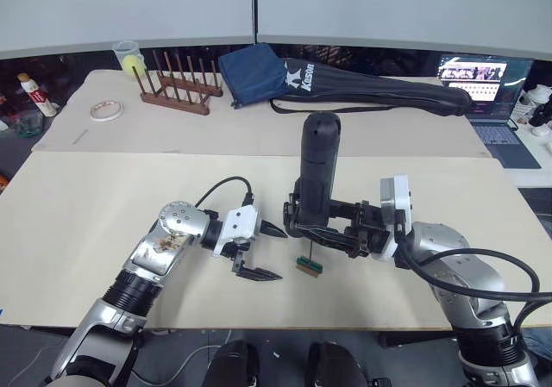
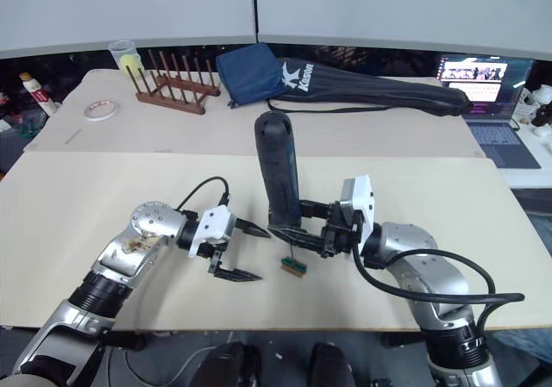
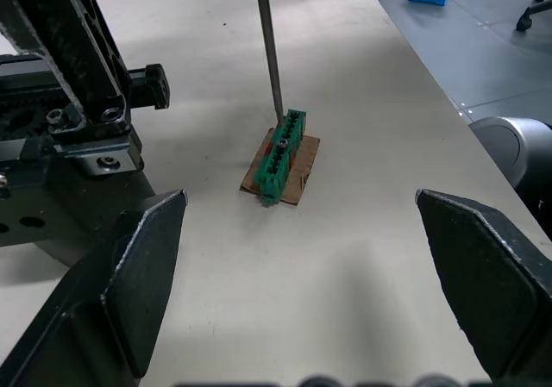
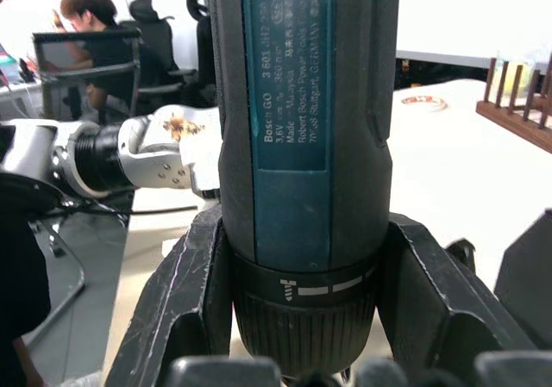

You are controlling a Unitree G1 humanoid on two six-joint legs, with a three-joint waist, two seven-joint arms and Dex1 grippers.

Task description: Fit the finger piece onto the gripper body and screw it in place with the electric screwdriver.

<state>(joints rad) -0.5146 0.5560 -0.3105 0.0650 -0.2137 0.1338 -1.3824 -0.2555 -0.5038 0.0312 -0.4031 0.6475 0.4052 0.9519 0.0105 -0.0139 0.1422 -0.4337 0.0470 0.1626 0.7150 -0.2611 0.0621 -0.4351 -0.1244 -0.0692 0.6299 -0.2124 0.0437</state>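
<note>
Screwdriver [image 1: 317, 176] looks like matt black plastic, with a smooth teal label panel and a ribbed collar; its bit [image 3: 268, 46] is thin bare metal with a dull shine. Green block [image 3: 281, 154] looks like moulded plastic, sitting on a scrap of brown card. Table [image 1: 103, 206] is pale, matt and smooth, like board. Far back, the rack [image 1: 176, 85] is reddish wood, the bag [image 1: 371, 90] dark woven cloth. The left gripper's [image 1: 259, 253] fingers [image 3: 129, 275] are matt black, faintly grainy; its arm shell is brushed silver metal.
</note>
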